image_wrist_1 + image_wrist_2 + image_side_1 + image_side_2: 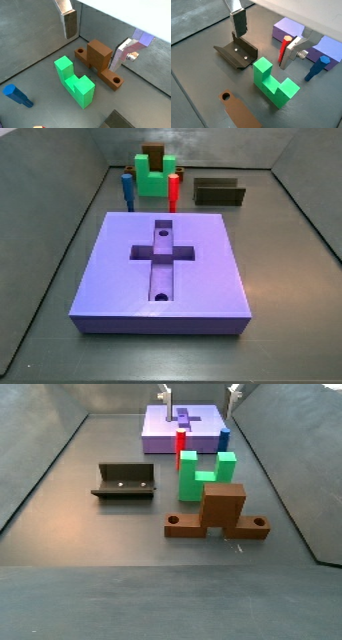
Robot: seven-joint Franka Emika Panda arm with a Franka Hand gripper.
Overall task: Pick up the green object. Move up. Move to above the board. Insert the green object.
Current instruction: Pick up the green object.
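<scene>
The green object (75,80) is a bright green U-shaped piece standing on the grey floor. It also shows in the other wrist view (271,82) and in both side views (156,172) (203,472). My gripper (92,51) (263,50) is open and empty, high above the pieces. Its fingertips (69,30) touch nothing. In a side view only its finger ends show at the upper edge, so the gripper (201,392) is mostly cut off. The purple-blue board (201,263) (160,434) lies flat with its cross recess open, apart from the green object.
A brown block (99,59) (221,514) stands close beside the green object. A red peg (284,50) (174,188) and a blue peg (314,67) (127,190) stand between the green object and the board. The fixture (238,52) (124,481) stands to one side. Grey walls enclose the floor.
</scene>
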